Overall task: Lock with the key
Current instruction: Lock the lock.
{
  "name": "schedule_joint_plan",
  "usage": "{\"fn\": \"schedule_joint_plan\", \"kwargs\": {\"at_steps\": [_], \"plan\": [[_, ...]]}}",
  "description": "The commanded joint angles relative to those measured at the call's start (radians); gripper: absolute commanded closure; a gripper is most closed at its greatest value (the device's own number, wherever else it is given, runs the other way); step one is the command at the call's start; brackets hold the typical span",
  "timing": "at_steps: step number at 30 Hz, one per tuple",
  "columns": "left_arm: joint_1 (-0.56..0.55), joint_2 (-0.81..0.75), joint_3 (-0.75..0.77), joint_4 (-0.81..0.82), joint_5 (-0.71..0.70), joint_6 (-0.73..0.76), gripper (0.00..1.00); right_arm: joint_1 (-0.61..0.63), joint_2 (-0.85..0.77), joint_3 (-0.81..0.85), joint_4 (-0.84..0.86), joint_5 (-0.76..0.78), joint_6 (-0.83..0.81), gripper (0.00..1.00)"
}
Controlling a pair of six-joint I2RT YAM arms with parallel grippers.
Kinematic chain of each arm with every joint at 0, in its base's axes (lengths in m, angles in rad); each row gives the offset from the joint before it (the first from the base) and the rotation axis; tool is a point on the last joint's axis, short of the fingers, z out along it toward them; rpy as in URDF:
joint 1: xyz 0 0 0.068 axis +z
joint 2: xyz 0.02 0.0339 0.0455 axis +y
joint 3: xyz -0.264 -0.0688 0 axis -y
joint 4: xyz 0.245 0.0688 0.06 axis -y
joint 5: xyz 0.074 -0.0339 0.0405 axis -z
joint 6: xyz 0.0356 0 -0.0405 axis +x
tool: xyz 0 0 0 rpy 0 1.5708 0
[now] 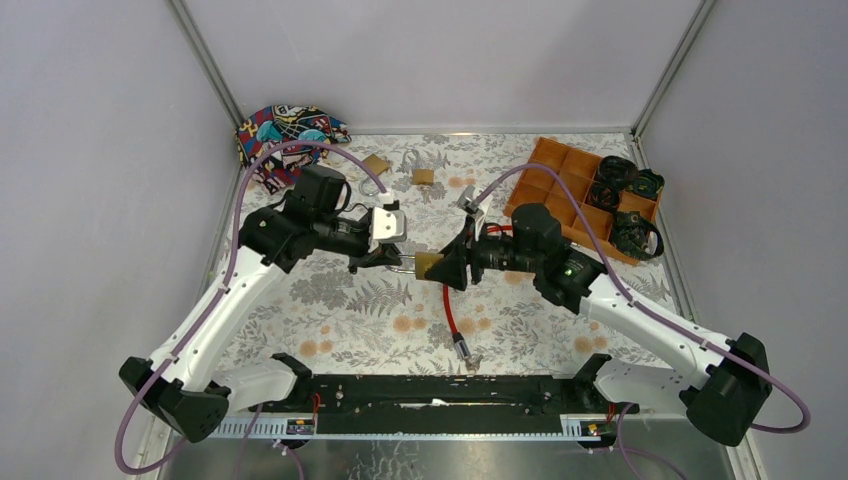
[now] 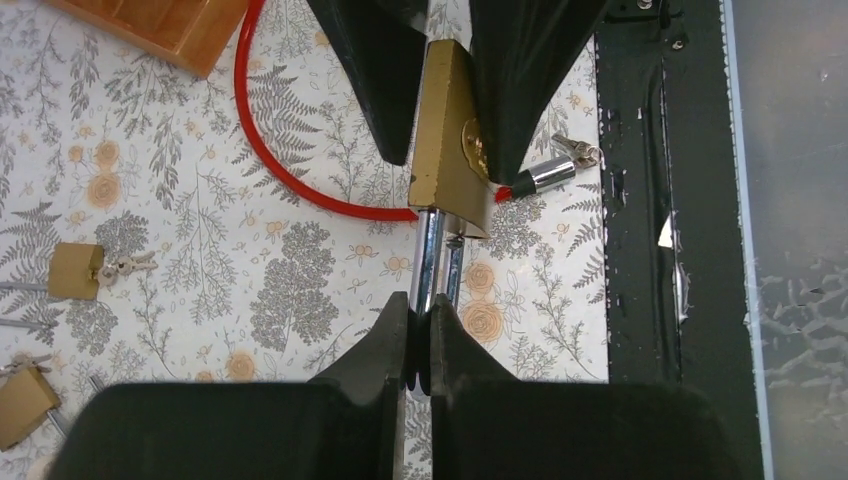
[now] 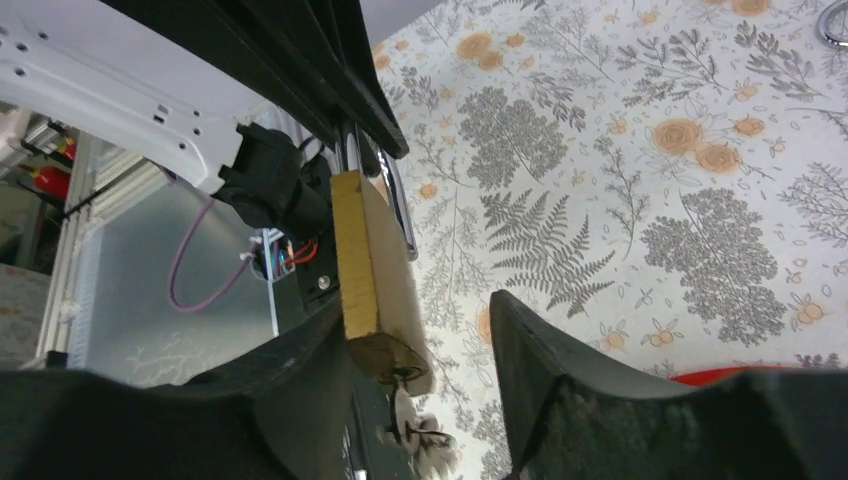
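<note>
Found the brass padlock (image 1: 430, 264) raised off the tabletop (image 1: 340, 320) at mid-scene, gripped from the left side only; noted the left tool (image 1: 392, 256) closed tight on the chrome shackle (image 2: 428, 250), its fingers (image 2: 385, 345) pressed together round the bars; noted the right tool (image 1: 452, 268) still open around the brass body, with a black finger beside each broad face in the left wrist view. Spotted a key (image 3: 405, 395) seated in the end of the body opposite the shackle, more metal dangling just below it, between the right tool's fingers; could not tell whether the shackle was snapped home. Saw a red cable (image 1: 450, 310) curling on the tabletop beneath the padlock and running toward the near edge, ending in a metal tip; saw an orange tray (image 1: 560, 185) at the far right, dark items in its right-hand compartments; saw two spare padlocks (image 1: 423, 176) lying far of centre, and a patterned cloth (image 1: 290, 130) bunched in the far left corner.
</note>
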Motion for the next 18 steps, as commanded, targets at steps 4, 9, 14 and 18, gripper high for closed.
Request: {"fn": "schedule_joint_plan", "kwargs": {"at_steps": [4, 9, 14, 18], "plan": [[0.001, -0.041, 0.032, 0.143, 0.110, -0.094, 1.00, 0.004, -0.031, -0.014, 0.208, -0.029, 0.095, 0.77], [0.001, -0.049, 0.021, 0.146, 0.140, -0.139, 1.00, 0.003, -0.075, -0.022, 0.254, -0.049, 0.104, 1.00], [0.010, -0.085, 0.013, 0.295, 0.072, -0.413, 0.28, -0.025, -0.119, 0.035, 0.212, -0.107, 0.097, 1.00], [0.065, -0.134, 0.026, 0.343, 0.098, -0.599, 0.27, -0.133, -0.135, 0.081, 0.232, -0.291, 0.166, 1.00]]}}
